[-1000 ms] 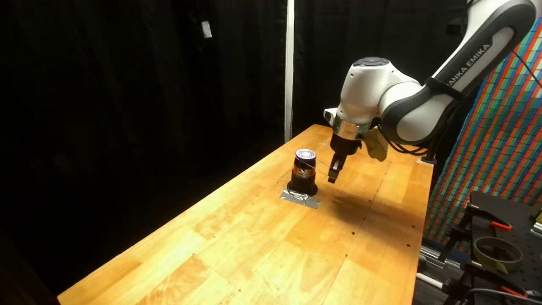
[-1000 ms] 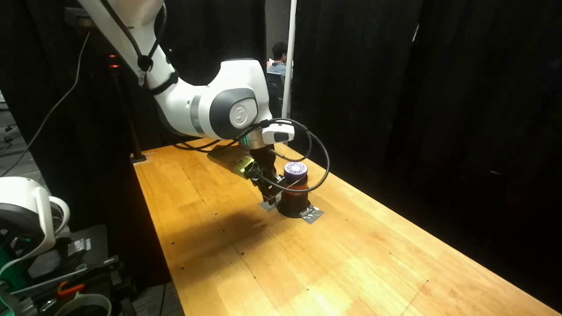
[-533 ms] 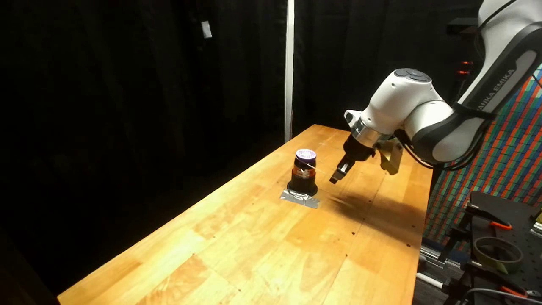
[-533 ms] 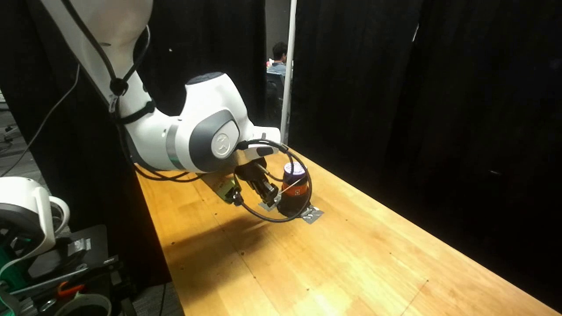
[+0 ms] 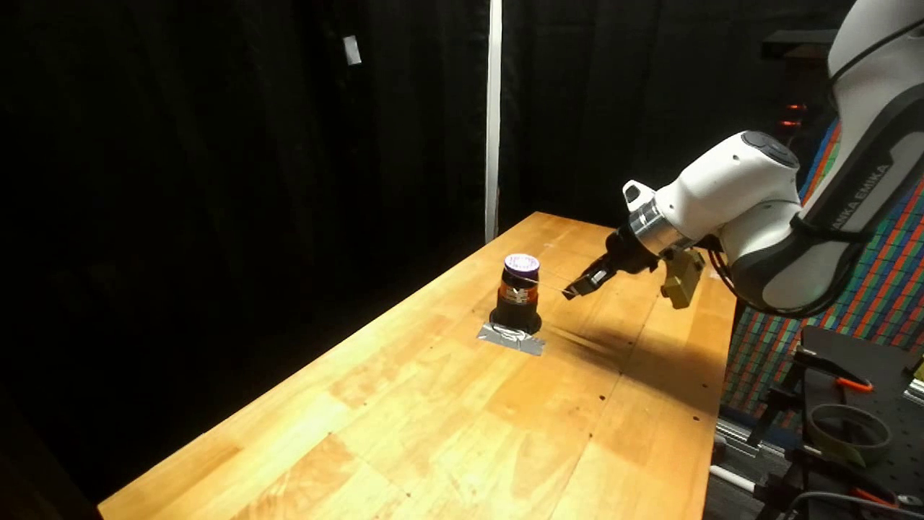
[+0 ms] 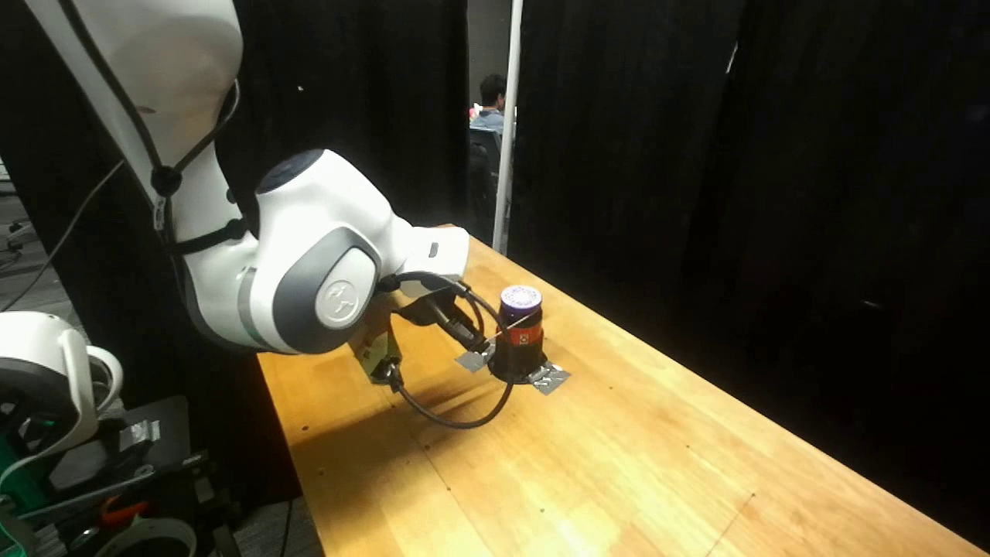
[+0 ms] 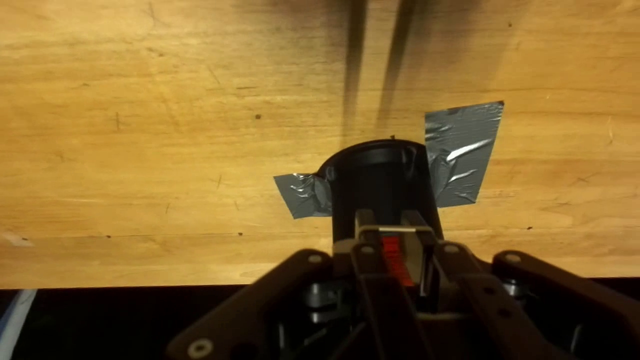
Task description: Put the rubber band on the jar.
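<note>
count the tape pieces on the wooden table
2: in the wrist view, a smaller piece left of the jar, a larger piece to its right; more may be hidden.

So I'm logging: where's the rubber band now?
In the wrist view, the rubber band spans the open gripper; in an exterior view it runs left to the jar.

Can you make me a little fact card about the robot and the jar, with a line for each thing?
Jar: upright, dark, with an orange-red stripe and purple-edged top
Tool: open, tilted, beside the jar but not touching it
Rubber band: stretched between the jar's upper part and the tool
Grey tape: two pieces, at the jar's base
Table: wooden
Job: looks unfinished, because the band is also on the tool
</note>
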Action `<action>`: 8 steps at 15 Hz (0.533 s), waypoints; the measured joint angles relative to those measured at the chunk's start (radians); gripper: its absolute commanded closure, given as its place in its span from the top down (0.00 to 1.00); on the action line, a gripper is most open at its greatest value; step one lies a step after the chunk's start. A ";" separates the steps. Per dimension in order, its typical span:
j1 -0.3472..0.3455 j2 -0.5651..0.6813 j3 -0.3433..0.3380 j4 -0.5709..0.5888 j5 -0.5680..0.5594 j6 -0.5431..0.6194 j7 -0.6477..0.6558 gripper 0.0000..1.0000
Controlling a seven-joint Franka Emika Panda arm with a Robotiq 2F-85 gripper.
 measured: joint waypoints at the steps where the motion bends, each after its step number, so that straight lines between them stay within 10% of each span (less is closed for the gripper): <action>1: 0.023 0.026 -0.001 -0.016 0.033 0.052 0.000 0.19; 8: 0.092 0.212 0.068 -0.068 0.337 0.435 -0.025 0.20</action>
